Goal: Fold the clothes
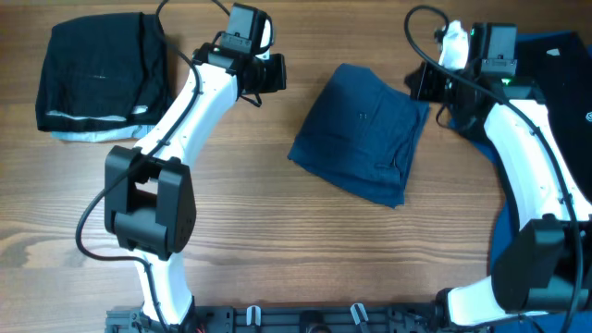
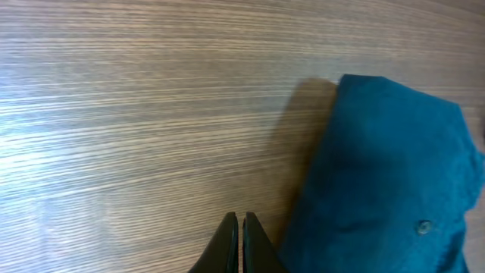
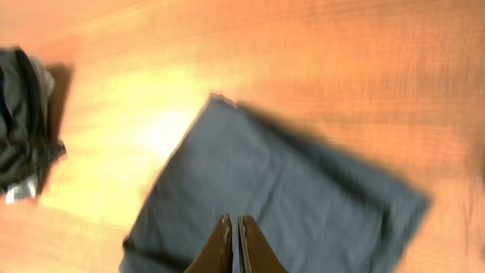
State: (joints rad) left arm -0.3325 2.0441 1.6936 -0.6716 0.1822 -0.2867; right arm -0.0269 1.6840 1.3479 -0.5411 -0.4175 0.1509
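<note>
Folded navy shorts (image 1: 363,132) in middle of wood table (image 1: 305,240), flat, tilted rectangle. Left gripper (image 1: 273,72): jaws pressed together, empty, over bare wood just beside shorts' left edge. Right gripper (image 1: 421,83): jaws likewise closed tight, empty, at shorts' upper right corner. Black garment pile (image 1: 97,69) at far left corner, pale-blue edge beneath. Dark and blue garments (image 1: 564,51) at right edge.

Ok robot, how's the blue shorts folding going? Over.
Left end effector shut, empty. Right end effector shut, empty. Navy shorts folded flat. Nothing on them.
</note>
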